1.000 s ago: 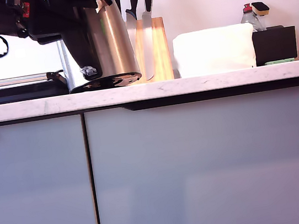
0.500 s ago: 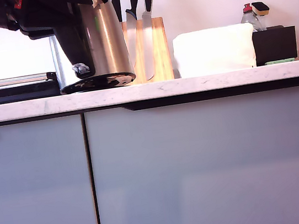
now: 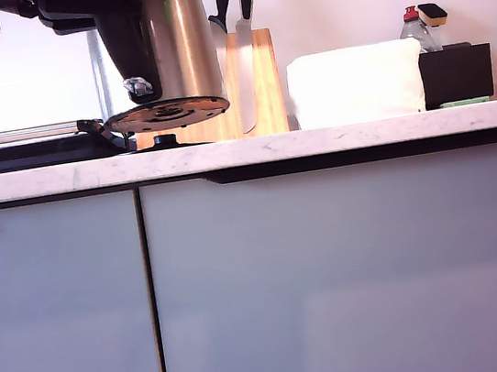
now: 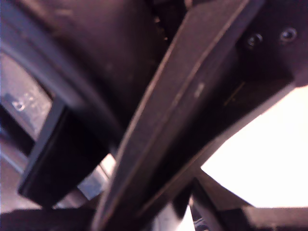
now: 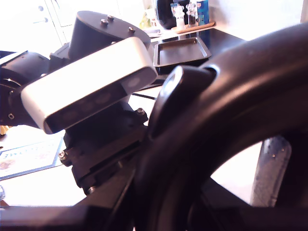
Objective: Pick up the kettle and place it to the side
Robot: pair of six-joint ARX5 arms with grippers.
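Kettle (image 3: 180,43) first: a tall tapered body of brushed stainless steel hangs in the air at the exterior view's upper left, clear of the countertop (image 3: 316,141), its round black underside tipped slightly toward the camera so the ribbed disc shows. A glossy black handle (image 3: 130,45) curves down its left side in that view, and a dark arm reaches in from the top left corner of the exterior view to the top of the kettle. Just below the kettle a small black knob of a base (image 3: 165,141) sits on the pale, speckled stone counter, apart from the steel.

Behind the kettle stands a wooden knife block (image 3: 257,83) with two black-handled knives upright in it. To its right in the exterior view lies a soft white folded cloth or bundle (image 3: 356,83), then a black box (image 3: 457,73) with a bottle behind it. Smooth grey cabinet doors fill the space beneath the counter.

The first wrist view is crowded with dark, blurred shapes pressed close to the lens; I cannot tell how my first gripper's jaws stand. In the second wrist view the thick shiny curve of the handle (image 5: 231,120) fills the near field beside another arm's white camera housing (image 5: 91,91); my second gripper's jaws are hidden, so their state I cannot tell either.
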